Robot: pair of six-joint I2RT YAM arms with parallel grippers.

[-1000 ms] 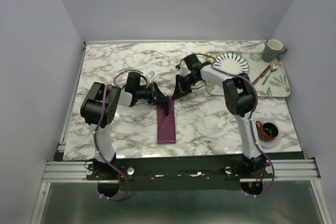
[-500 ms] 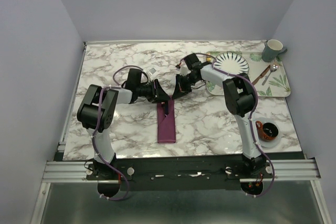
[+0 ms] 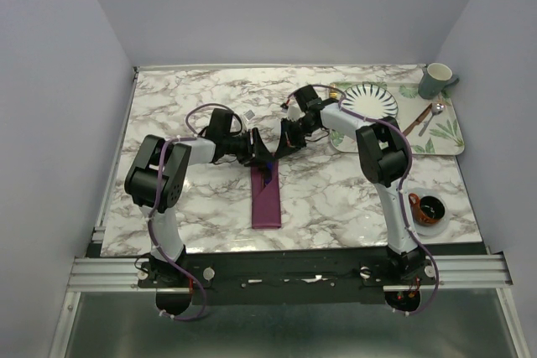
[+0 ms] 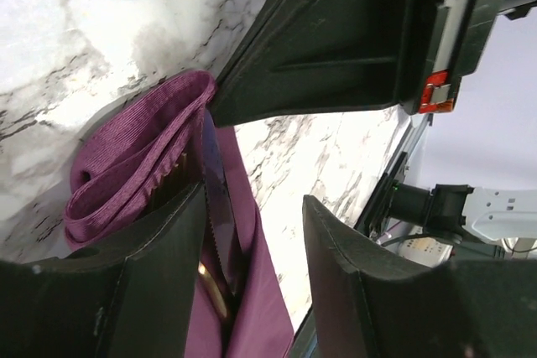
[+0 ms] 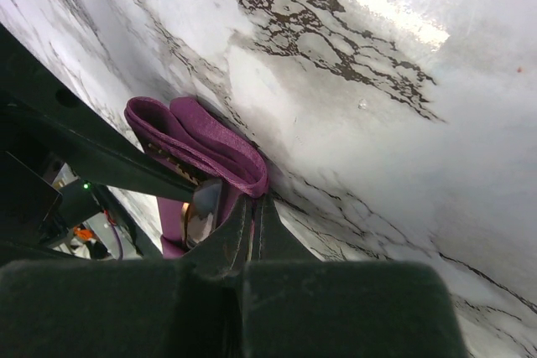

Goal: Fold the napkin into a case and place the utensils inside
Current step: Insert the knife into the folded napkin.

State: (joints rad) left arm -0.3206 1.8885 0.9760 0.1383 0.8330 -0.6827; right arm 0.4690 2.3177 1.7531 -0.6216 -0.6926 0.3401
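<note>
step: judged to be seating the utensils in the case [image 3: 267, 197] and letting go; the napkin is already folded into that long pouch, lying on the worktop [image 3: 336, 190] with its mouth at the far end.
left fingers [image 4: 252, 291]: apart, straddling the mouth of the case; the knife [image 4: 220, 207] runs between them without either visibly pressing on it.
right fingers [image 5: 247, 245]: pressed together at the far edge of the case mouth, tips touching the cloth; whether they pinch a layer of it cannot be told.
case contents: the knife with its toothed edge, and beside it a copper-coloured piece [image 4: 210, 278], probably the fork; how deep they sit is hidden by the folds.
doing it well: draw the left arm back along the line of the case rather than sideways, so the fingers do not drag the blade out or spread the folds; keep the right tip steady on the mouth until the left is clear.
tray [image 3: 449, 136]: right of the case, well apart; holds a striped plate [image 3: 369, 102], a mug [image 3: 435, 81] and spare cutlery.
saucer [image 3: 430, 210]: right of the case, carrying a small dark cup.
</note>
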